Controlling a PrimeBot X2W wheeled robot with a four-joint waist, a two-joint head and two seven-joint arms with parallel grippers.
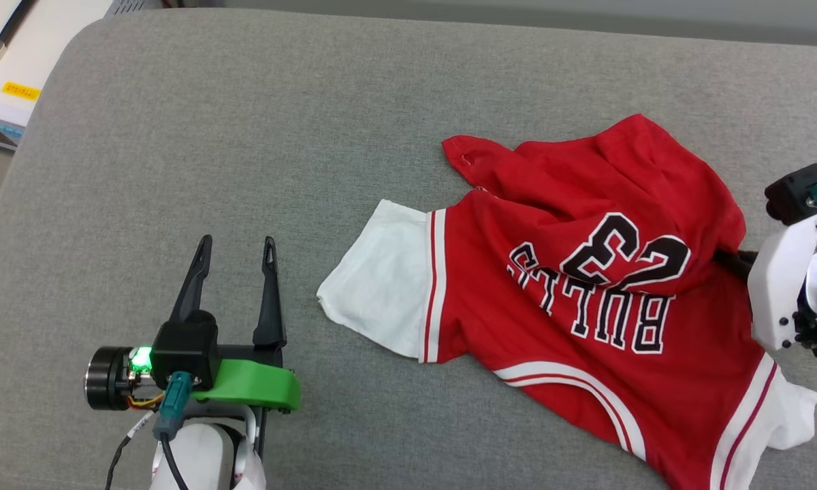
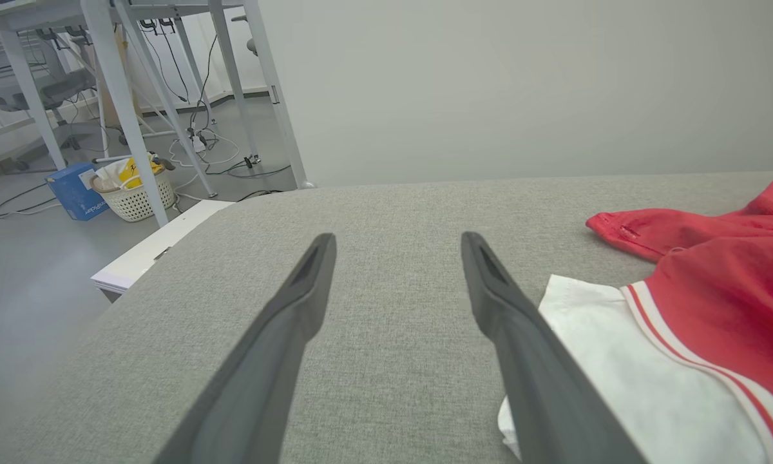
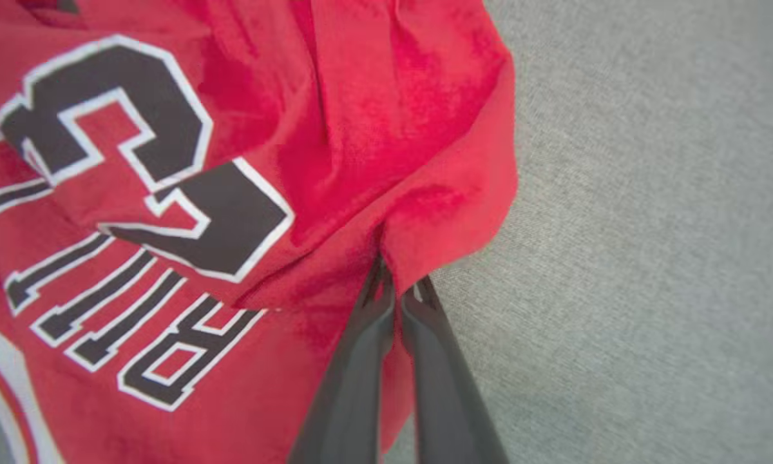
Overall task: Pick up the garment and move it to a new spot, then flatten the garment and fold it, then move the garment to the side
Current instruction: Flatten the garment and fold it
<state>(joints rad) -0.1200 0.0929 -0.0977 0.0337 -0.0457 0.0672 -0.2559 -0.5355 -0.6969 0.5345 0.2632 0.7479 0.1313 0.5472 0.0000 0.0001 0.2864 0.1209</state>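
While the right claw [image 3: 400,290] clenches a fold of the red garment [image 3: 386,129], its tips half buried in cloth, the left claw [image 1: 238,241] stands released, the white sleeve [image 1: 374,279] just to its right on the grey padded surface [image 1: 245,136]; the head view's edge cuts off the garment's near side.

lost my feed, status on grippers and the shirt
Right gripper shut on garment edge. Left gripper open, clear of it. Garment crumpled on grey surface. Nothing blocking.

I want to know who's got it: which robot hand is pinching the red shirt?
The right hand: its fingers are pinched shut on a red fold of the shirt. The left hand stands wide open, apart from the shirt.
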